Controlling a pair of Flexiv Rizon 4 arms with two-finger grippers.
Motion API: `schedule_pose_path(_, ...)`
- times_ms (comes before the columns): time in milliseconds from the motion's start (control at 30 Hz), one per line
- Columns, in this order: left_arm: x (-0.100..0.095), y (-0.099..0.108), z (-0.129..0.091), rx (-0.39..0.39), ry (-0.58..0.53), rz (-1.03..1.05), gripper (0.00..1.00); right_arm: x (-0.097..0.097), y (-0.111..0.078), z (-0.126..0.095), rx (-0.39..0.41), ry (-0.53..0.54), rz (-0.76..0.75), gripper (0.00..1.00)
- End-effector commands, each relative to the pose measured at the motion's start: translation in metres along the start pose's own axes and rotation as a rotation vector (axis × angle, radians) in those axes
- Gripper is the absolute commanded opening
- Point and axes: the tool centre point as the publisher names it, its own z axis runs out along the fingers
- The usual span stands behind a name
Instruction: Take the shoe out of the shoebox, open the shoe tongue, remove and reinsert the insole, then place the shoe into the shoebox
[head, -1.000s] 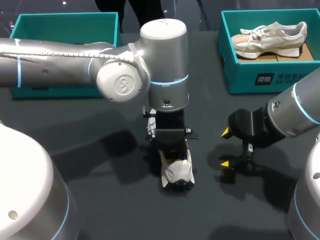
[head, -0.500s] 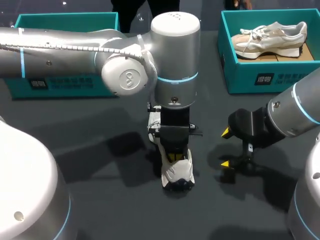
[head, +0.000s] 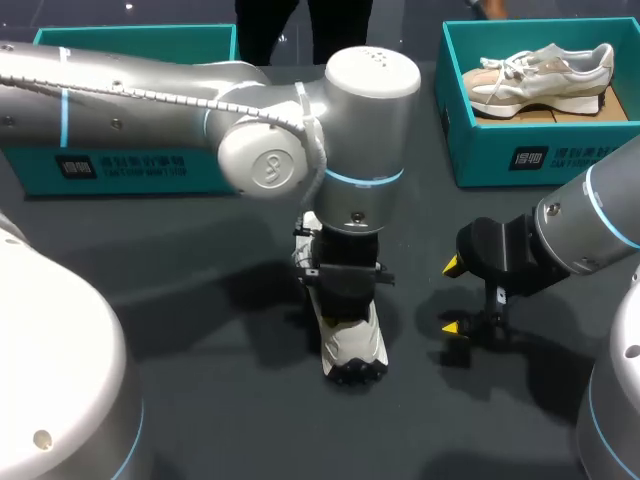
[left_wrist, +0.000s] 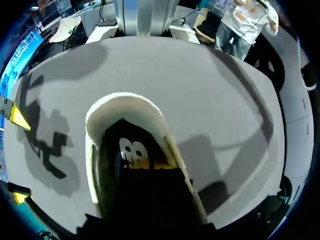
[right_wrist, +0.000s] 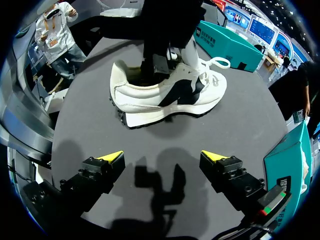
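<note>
1. Head view: My left arm (head: 150, 90) comes in from the left and stands over the white shoe (head: 352, 345). The shoe rests on its sole at the middle of the dark table (head: 180, 300). The left gripper (head: 345, 285) is down inside the shoe's opening; it is closed. The right gripper (head: 452, 297) is beside the shoe, apart from it, spread wide and holding nothing. At the far edge, the left shoebox (head: 130, 170) stands well apart from the right shoebox (head: 520, 150), which contains a second shoe (head: 540, 70).
2. Left wrist view: The left gripper (left_wrist: 147, 164) sits within the shoe (left_wrist: 125, 107), whose heel collar curves ahead of it. It is closed.
3. Right wrist view: The right gripper (right_wrist: 162, 157) is spread wide over bare table (right_wrist: 240, 120). The shoe (right_wrist: 165, 95) lies ahead of it, not touching. The left gripper (right_wrist: 155, 65) enters the shoe at the heel end.
</note>
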Motion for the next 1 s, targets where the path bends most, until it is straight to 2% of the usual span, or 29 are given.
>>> schedule_pose_path(33,-0.02,0.011,0.023,0.029,0.028,-0.004,0.0,0.001,0.0,-0.001,0.001,-0.002,0.0,1.0)
schedule_pose_path(167,-0.023,0.016,0.022,0.024,0.0,-0.025,0.0,0.001,0.0,-0.001,0.001,-0.002,0.0,1.0)
schedule_pose_path(433,-0.017,0.002,-0.022,-0.014,-0.09,0.008,0.0,0.001,0.0,-0.001,0.001,-0.002,0.0,1.0)
schedule_pose_path(533,-0.017,-0.006,-0.031,-0.01,-0.099,0.03,0.0,0.001,0.0,-0.001,0.001,-0.002,0.0,1.0)
schedule_pose_path(667,-0.017,-0.011,-0.026,-0.016,-0.076,0.04,0.0,0.001,0.0,-0.001,0.001,-0.002,0.0,1.0)
schedule_pose_path(1000,-0.018,-0.006,0.005,0.018,-0.011,0.016,0.0,0.001,0.0,-0.001,0.001,-0.002,0.0,1.0)
